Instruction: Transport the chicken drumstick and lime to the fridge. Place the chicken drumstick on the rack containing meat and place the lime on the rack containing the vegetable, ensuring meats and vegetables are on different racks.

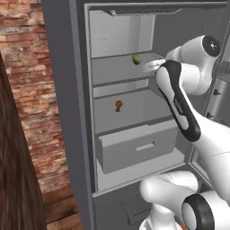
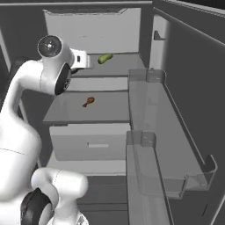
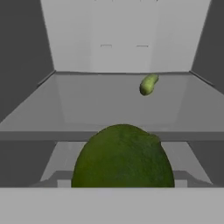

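Note:
The fridge [image 1: 63, 90] stands open. A dark green lime [image 3: 122, 157] sits close in the hand view, held in my gripper [image 1: 151, 66] just in front of the upper shelf's edge. My gripper [image 2: 86, 59] is at the height of that upper shelf [image 1: 114, 72], the rack containing the vegetable. A small light-green vegetable [image 1: 136, 59] lies on it toward the back right [image 3: 148, 84]. On the lower shelf [image 1: 139, 112], the rack containing meat, rests a small orange-brown meat bit [image 1: 118, 105] [image 2: 88, 102]. The chicken drumstick is that meat bit.
A white drawer [image 1: 134, 146] sits pulled partly out below the lower shelf. The open door with its clear door racks [image 2: 154, 114] stands on the right. A brick wall [image 1: 27, 90] lies left of the fridge. My arm's elbow [image 1: 179, 99] crosses the fridge opening.

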Available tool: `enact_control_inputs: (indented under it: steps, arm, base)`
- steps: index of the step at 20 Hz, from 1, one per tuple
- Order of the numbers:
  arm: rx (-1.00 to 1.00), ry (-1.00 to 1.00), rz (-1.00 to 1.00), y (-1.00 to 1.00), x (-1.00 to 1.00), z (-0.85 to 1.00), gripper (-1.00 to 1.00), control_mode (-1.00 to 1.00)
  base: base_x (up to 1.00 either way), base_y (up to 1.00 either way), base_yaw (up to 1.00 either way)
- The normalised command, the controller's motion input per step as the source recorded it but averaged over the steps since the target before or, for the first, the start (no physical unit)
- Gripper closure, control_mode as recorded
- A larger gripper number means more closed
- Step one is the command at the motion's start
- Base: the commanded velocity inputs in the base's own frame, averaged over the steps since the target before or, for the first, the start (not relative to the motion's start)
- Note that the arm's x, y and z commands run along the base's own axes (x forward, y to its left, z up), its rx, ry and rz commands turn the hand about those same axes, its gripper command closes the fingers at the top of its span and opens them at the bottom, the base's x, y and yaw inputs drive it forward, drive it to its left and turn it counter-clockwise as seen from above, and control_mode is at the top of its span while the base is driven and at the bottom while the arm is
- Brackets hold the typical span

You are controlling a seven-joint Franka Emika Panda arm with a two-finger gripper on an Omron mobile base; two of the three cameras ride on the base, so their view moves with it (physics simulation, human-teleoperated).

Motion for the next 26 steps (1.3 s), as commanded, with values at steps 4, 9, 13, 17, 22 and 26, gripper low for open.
enact_control_inputs:
  steps: [4, 9, 13, 17, 22, 26]
  arm:
    - [0.03, 0.0, 0.0, 0.0, 0.97, -0.31, 1.0, -1.0]
    - [0.05, 0.03, 0.01, 0.0, 0.94, -0.23, 1.0, -1.0]
    - [0.01, 0.03, 0.0, 0.0, 0.89, -0.21, 1.0, -1.0]
    - [0.0, 0.02, 0.0, 0.0, 0.86, -0.18, 1.0, -1.0]
    - [0.01, 0.02, 0.0, 0.0, 0.77, -0.28, 1.0, -1.0]
    - [0.0, 0.11, 0.0, 0.0, 0.63, -0.35, 1.0, -1.0]
  base:
    - [0.0, 0.0, 0.0]
    - [0.0, 0.0, 0.0]
    - [0.0, 0.0, 0.0]
    - [0.0, 0.0, 0.0]
    - [0.0, 0.0, 0.0]
    - [0.0, 0.0, 0.0]
